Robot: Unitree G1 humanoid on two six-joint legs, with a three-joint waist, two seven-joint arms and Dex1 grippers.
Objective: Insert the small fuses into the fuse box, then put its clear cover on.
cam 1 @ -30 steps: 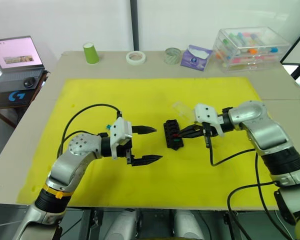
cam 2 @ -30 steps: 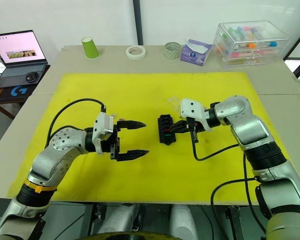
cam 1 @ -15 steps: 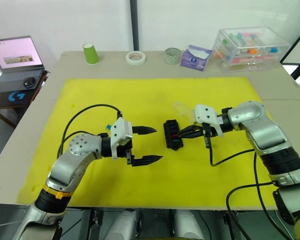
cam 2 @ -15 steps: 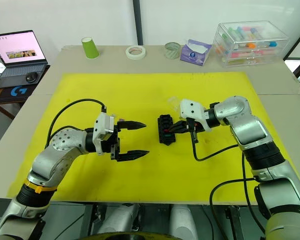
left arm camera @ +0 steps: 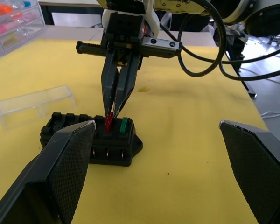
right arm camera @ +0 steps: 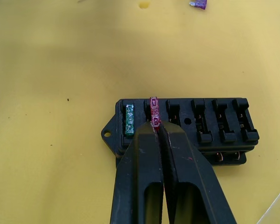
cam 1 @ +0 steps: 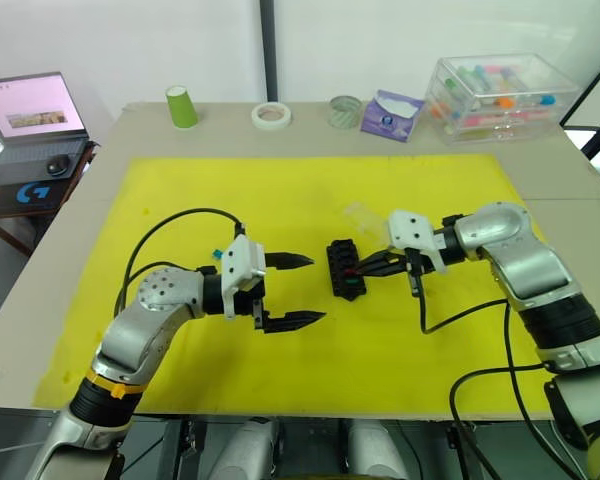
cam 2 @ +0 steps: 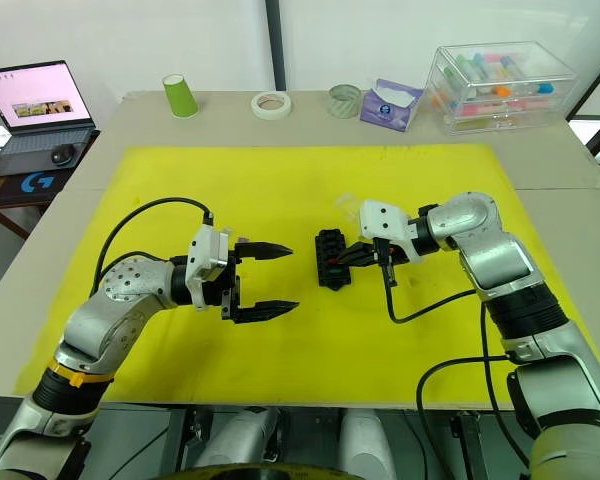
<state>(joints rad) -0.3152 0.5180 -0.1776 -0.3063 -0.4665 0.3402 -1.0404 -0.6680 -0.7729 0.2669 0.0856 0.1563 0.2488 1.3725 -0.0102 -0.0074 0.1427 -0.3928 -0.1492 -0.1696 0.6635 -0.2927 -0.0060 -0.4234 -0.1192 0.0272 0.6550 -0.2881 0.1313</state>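
I have the right gripper (right arm camera: 159,127) closed on a red fuse (right arm camera: 153,108), with the blade entering the second slot of the fuse box (cam 1: 345,270), next to a green fuse (right arm camera: 129,119) already seated in the end slot. The red one stands taller than the green in the left wrist view, so I judge it only partly home. The box lies loose on the yellow mat (cam 1: 280,190), near its middle, and nothing holds it: the left gripper (cam 1: 286,291) hangs wide open and empty, just beside the box and clear of it. My first concern is that a push from the right arm slides or tips the box rather than seating the fuse. The second is skew: if the blades are not square to the slot, pressing harder may bend them or jam the fuse. The third is release, since the fingertips grip the top of the fuse and may drag it out on opening. The clear cover (left arm camera: 35,104) lies just beyond the box, so a shifting box could knock it. A purple fuse (right arm camera: 198,4) lies apart on the mat.
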